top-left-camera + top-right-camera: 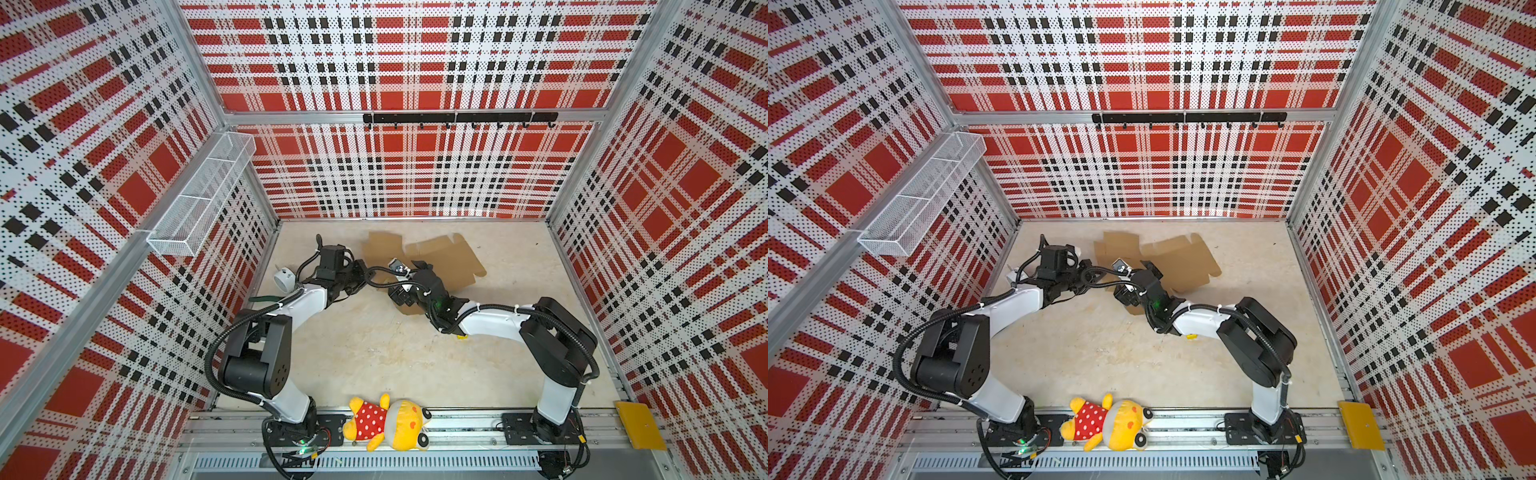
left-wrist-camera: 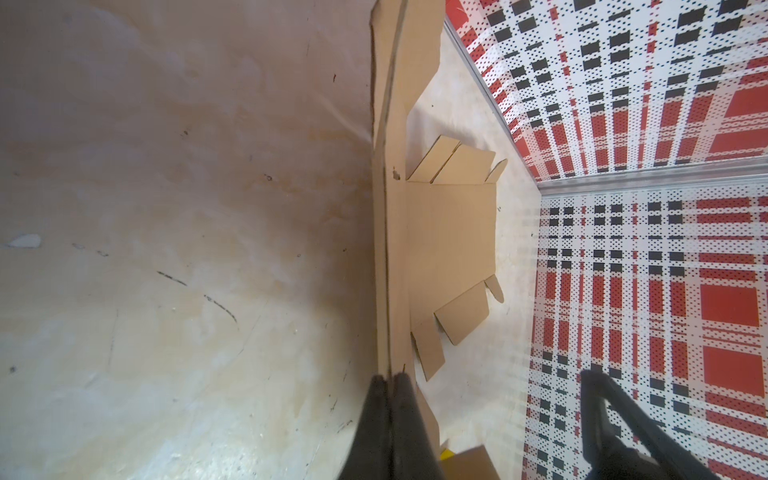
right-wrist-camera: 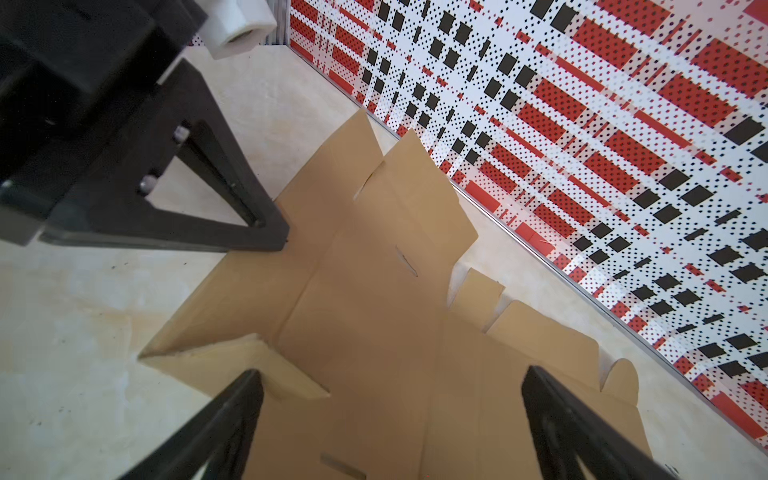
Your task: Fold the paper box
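Black left claw point(image 2: 390, 380) pinched a raised flap of the plain brown die-cut cardboard paper box point(image 2: 449, 232), lying near the far edge of the desk point(image 1: 365, 353). Black right claw point(image 3: 390, 378) hung spread wide above it.

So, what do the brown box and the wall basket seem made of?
The box looks like matte, unprinted brown cardboard: creases and cut slots show. The basket looks like white-coated metal mesh, probably: a fine see-through grid.

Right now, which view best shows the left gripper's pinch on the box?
Left wrist: left gripper shut on paper box edge, close-up. Right wrist shows one finger's side; both top views show it small.
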